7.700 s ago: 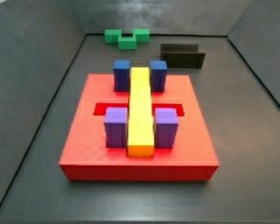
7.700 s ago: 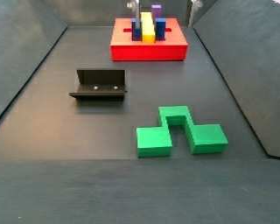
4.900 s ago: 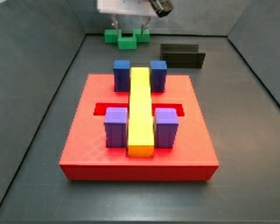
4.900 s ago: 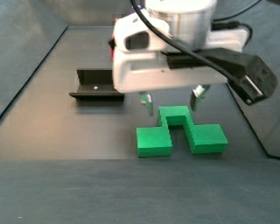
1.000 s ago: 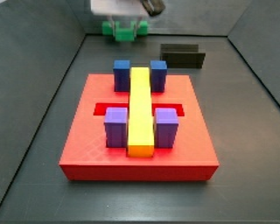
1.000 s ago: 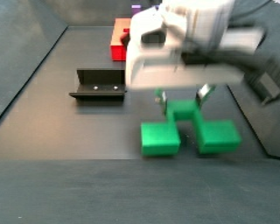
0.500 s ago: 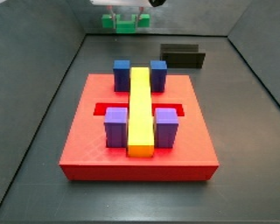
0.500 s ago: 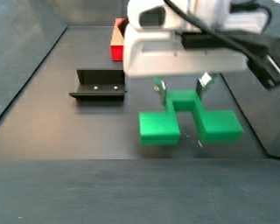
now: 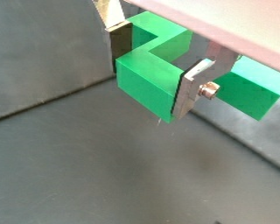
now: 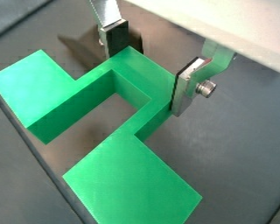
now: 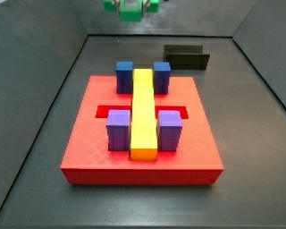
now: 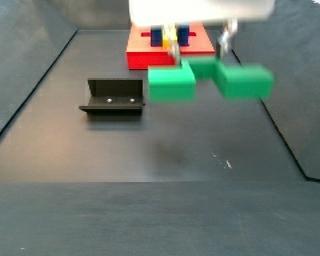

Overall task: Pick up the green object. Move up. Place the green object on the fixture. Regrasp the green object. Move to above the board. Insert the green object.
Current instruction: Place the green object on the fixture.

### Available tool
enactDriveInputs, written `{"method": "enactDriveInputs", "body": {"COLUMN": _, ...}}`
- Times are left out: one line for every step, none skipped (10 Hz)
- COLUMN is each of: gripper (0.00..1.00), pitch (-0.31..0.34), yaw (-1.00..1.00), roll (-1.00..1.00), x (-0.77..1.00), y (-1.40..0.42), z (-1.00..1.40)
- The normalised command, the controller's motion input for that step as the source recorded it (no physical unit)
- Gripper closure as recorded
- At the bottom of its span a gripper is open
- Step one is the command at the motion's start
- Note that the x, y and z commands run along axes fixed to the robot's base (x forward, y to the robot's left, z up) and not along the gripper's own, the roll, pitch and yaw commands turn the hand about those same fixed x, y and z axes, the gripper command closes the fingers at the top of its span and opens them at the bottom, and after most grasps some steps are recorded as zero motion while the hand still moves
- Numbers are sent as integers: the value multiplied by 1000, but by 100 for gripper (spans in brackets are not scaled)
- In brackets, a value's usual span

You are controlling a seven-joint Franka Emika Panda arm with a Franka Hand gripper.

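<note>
The gripper (image 10: 154,66) clamps the green object (image 10: 101,131), lifted clear of the floor. Pickup looks done. Placing on the fixture (image 12: 113,97), regrasping, and insertion into the board (image 11: 139,152) remain.

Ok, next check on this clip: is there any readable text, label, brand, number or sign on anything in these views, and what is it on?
None: no text, label, brand, number or sign shows in any view.
The green object, held off the floor in the gripper, is plain.
The board, its blocks and the fixture are unmarked too.
</note>
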Motion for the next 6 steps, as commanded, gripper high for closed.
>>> {"method": "enactDriveInputs", "body": {"gripper": 100, "pitch": -357, "yaw": -60, "roll": -477, "x": 291, "y": 0, "z": 814}}
{"method": "enactDriveInputs", "body": {"gripper": 100, "pitch": -714, "yaw": -194, "roll": -837, "x": 134, "y": 69, "z": 540}}
{"method": "enactDriveInputs", "body": {"gripper": 100, "pitch": -823, "yaw": -151, "roll": -877, "x": 183, "y": 37, "z": 377}}
{"method": "enactDriveInputs", "body": {"gripper": 100, "pitch": -877, "yaw": -140, "roll": -869, "x": 154, "y": 0, "z": 297}}
{"method": "enactDriveInputs", "body": {"gripper": 100, "pitch": -857, "yaw": -66, "roll": -754, "x": 214, "y": -6, "z": 311}}
{"method": "enactDriveInputs", "body": {"gripper": 100, "pitch": -143, "yaw": 166, "roll": 0, "x": 369, "y": -434, "z": 209}}
